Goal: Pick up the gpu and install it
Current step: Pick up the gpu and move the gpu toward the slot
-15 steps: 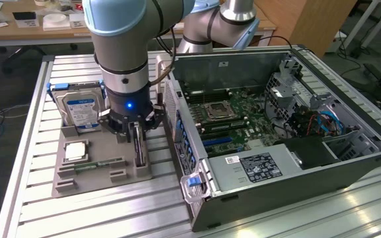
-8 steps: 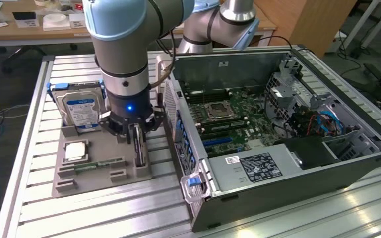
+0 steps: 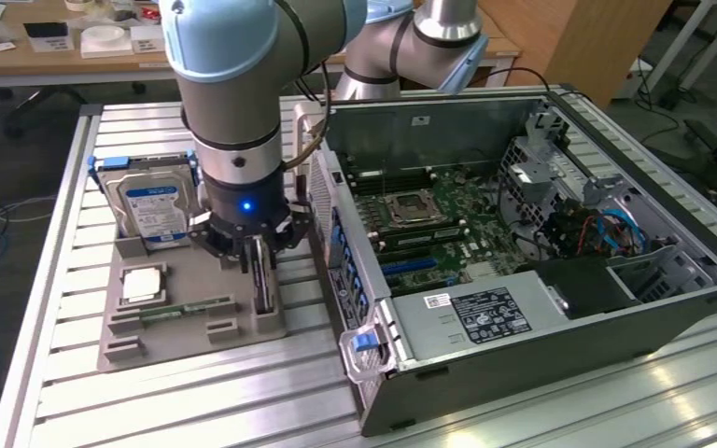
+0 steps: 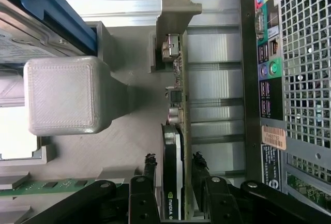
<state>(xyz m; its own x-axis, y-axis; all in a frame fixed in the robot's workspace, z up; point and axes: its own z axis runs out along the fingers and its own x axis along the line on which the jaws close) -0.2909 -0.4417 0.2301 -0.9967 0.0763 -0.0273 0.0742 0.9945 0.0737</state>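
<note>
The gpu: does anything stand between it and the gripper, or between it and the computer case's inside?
Nothing visible separates the gripper from the gpu, which it straddles. The perforated rear wall of the open-topped case stands between the gpu and the motherboard.

My claw (image 3: pixel 259 266) works in a tight lane around the card (image 4: pixel 182 131). The computer case (image 3: pixel 545 369) stands just beside it on the exterior view's right. The hard drive (image 3: pixel 153 201) and a gray post (image 4: pixel 67 94) crowd the other side. The bare table (image 3: pixel 209 392) near the exterior view's bottom edge gives open room.
</note>
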